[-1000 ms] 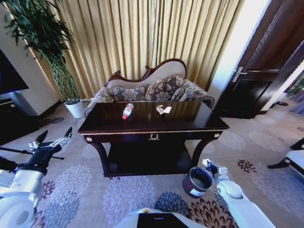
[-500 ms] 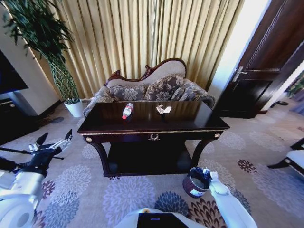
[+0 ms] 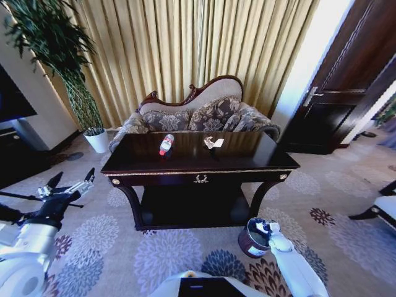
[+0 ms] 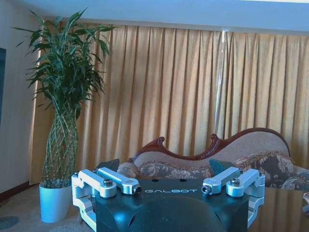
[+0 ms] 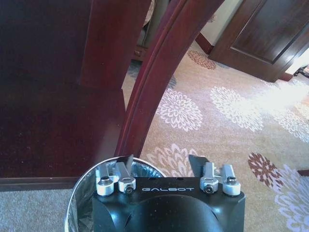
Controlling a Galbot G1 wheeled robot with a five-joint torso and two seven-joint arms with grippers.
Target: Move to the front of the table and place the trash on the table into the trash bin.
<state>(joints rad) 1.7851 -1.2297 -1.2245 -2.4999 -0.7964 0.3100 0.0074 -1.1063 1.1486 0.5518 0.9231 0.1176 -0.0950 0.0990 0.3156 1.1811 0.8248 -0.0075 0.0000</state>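
The right gripper point(image 3: 262, 228) hangs with fingers spread over the rim of the trash bin point(image 3: 252, 240), which stands on open carpet by the table point(image 3: 198, 170)'s curved front leg. Beyond it, on the tabletop, lie the plastic bottle point(image 3: 166, 144) and paper wad point(image 3: 213, 143). The left gripper point(image 3: 69, 184) waits open, well clear of the table's left edge.

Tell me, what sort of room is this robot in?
Probably a hotel suite or formal sitting room: a carved sofa before gold curtains, a glossy dark table on flowered carpet, and a potted plant.
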